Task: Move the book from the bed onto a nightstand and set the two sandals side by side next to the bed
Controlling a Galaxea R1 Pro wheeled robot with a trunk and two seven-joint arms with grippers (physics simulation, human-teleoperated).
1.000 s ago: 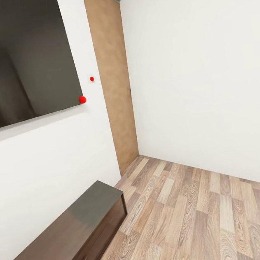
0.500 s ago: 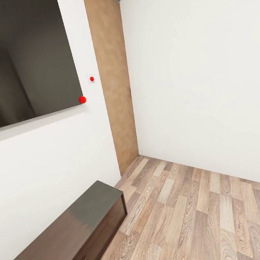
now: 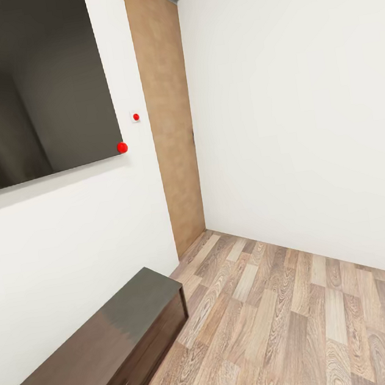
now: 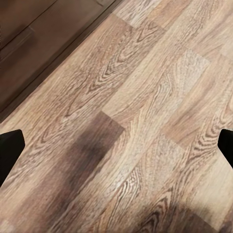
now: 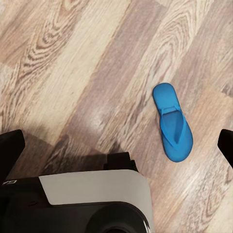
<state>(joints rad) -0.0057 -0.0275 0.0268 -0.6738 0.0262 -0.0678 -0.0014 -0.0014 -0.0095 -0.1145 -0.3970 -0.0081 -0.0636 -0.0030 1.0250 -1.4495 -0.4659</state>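
One bright blue sandal lies flat on the wood-plank floor, seen in the right wrist view beside my own white and black base. My right gripper hangs open above the floor, with its dark fingertips spread wide and nothing between them. My left gripper is open too, over bare planks near the foot of a dark cabinet. The book, the bed and the nightstand are out of view.
The head view faces a room corner. A large dark TV hangs on the white wall above a long low dark TV cabinet. A brown door stands in the corner. Plank floor stretches to the right.
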